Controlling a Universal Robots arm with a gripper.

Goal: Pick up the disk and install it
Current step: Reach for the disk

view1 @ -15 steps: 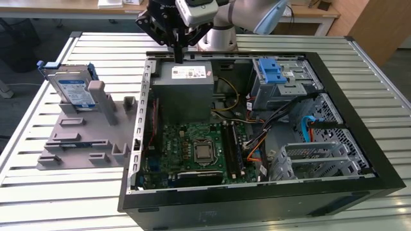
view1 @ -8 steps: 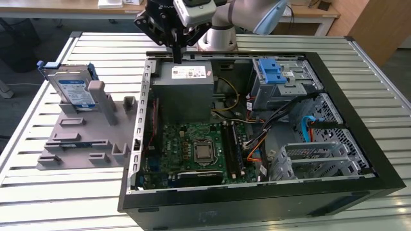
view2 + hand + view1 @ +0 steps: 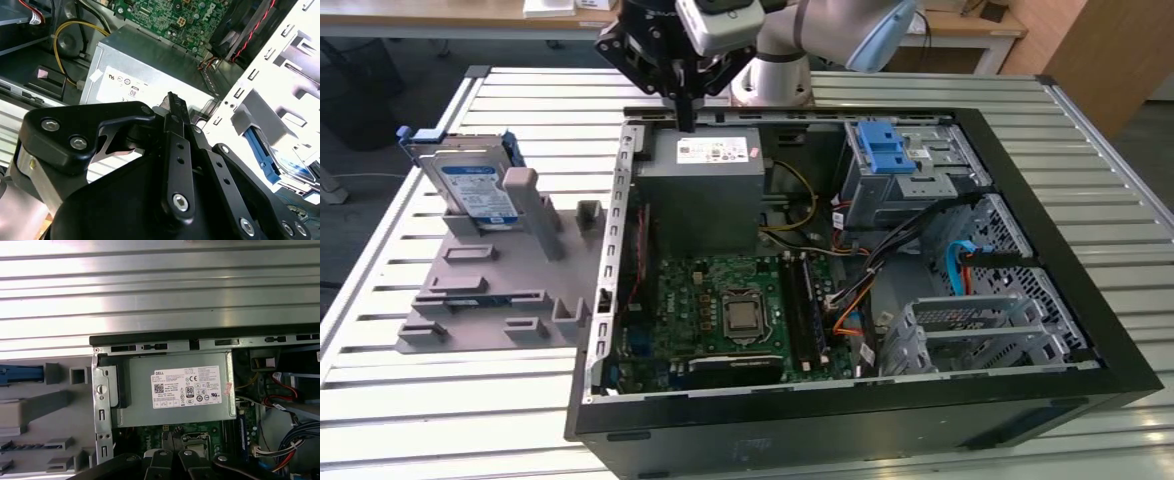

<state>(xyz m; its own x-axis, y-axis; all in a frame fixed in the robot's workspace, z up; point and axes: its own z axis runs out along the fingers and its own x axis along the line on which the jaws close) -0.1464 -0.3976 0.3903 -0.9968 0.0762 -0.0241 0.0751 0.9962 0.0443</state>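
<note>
Well apart: gripper [image 3: 683, 122] and disk [image 3: 471, 190]

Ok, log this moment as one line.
gripper: shut, empty, above power supply | disk: standing in grey fixture, exterior view's left | install: not done

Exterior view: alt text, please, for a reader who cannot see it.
A robot arm's gripper, shut and empty, hangs over the grey power supply at the far edge of an open computer case. The disk in its blue carrier stands upright in a grey fixture on the exterior view's left.
</note>
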